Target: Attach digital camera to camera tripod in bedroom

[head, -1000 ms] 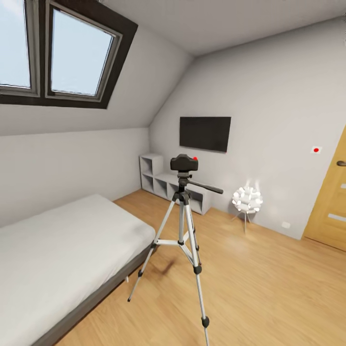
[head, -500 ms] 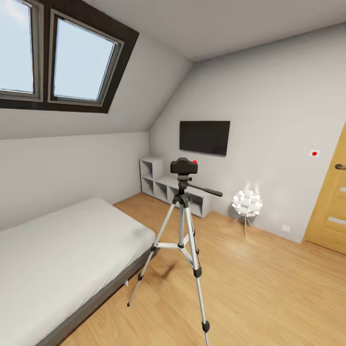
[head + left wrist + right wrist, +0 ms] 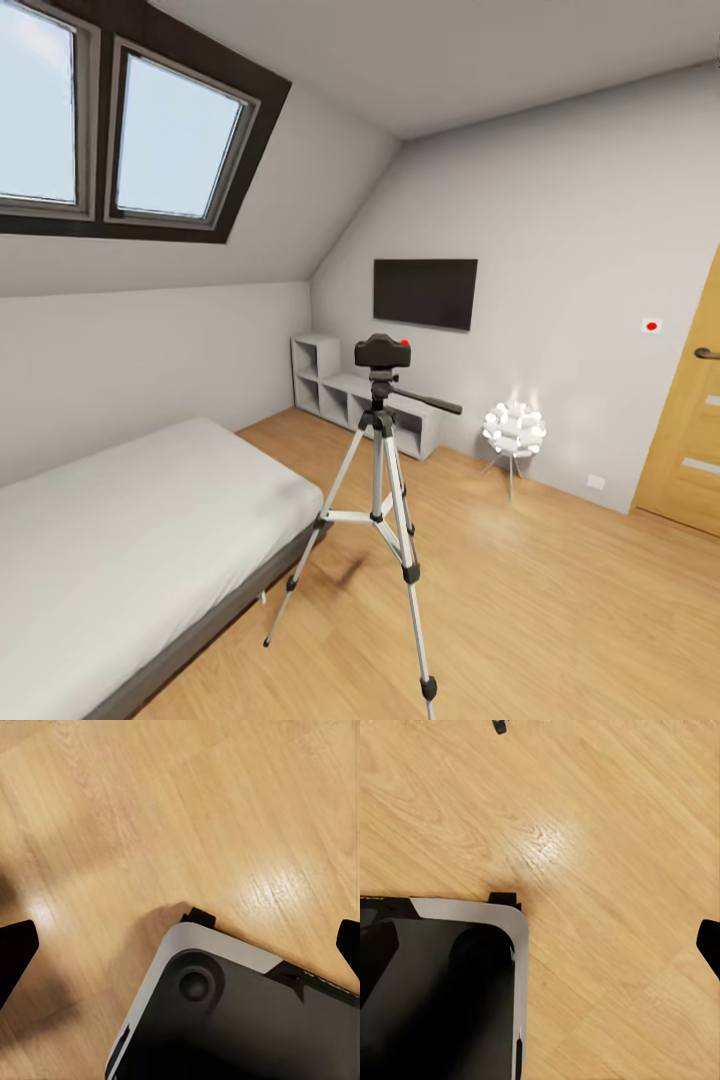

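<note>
The digital camera (image 3: 381, 351), small and black with a red button on top, sits on the head of the camera tripod (image 3: 378, 480). The tripod stands on the wood floor in the middle of the bedroom, silver legs spread and its black pan handle (image 3: 432, 403) pointing right. In the left wrist view my left gripper (image 3: 180, 945) hangs open over the floor, one dark fingertip (image 3: 15, 949) at each side edge. The right gripper (image 3: 540, 949) is open too, with nothing between its fingers (image 3: 709, 942). Both hang above my own base (image 3: 225, 1020).
A grey bed (image 3: 120, 540) with a white mattress lies left of the tripod. On the far wall are a black TV (image 3: 425, 292), a low grey shelf unit (image 3: 335, 385) and a white globe lamp (image 3: 514, 430). A wooden door (image 3: 695, 430) is at right.
The whole head picture has shifted: the camera has drawn back slightly, so the room looks a little smaller and lower. Tripod and digital camera stand as before.
</note>
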`<state>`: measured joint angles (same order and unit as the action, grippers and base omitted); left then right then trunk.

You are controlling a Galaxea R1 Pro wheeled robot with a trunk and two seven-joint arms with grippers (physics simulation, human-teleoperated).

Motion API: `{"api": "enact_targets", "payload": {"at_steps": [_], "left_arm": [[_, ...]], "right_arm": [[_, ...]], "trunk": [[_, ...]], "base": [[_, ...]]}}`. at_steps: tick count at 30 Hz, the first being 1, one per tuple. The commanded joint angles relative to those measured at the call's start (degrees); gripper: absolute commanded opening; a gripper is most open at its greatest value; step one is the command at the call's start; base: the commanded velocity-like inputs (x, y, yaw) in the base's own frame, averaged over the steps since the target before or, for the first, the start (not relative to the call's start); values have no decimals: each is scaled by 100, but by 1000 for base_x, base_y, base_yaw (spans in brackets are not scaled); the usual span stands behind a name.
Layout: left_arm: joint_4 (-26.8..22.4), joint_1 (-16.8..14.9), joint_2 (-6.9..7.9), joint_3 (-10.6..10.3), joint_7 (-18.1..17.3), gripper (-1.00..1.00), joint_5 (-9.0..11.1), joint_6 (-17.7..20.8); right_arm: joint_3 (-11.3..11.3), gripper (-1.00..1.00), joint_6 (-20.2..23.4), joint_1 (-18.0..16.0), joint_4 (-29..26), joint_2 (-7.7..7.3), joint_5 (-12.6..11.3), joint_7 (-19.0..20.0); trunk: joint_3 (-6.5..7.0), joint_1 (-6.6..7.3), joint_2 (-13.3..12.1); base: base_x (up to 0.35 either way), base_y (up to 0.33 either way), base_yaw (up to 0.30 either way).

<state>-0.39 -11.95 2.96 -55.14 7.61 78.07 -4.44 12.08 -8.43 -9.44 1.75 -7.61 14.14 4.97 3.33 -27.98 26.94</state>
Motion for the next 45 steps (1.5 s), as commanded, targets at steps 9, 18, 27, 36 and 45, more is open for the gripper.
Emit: {"api": "enact_targets", "payload": {"at_steps": [9,18,27,36,45], "left_arm": [[-36,0,26,-33,29,100,48,-5],[-79,0,28,-41,30,100,27,-11],[-88,0,29,-27,30,100,24,-13],[-84,0,29,-33,30,100,23,-13],[-84,0,29,-23,30,100,24,-13]], "right_arm": [[45,100,-27,-6,19,3,48,12],[33,100,14,-6,12,4,85,-29],[31,100,39,-6,10,15,81,-39],[15,100,43,-6,10,6,97,-40],[14,100,44,-6,10,5,97,-40]], "trunk": [[49,-2,3],[55,-2,3],[55,-2,3],[56,-2,3],[56,-2,3]], "base": [[0,0,0],[0,0,0],[0,0,0],[0,0,0],[0,0,0]]}}
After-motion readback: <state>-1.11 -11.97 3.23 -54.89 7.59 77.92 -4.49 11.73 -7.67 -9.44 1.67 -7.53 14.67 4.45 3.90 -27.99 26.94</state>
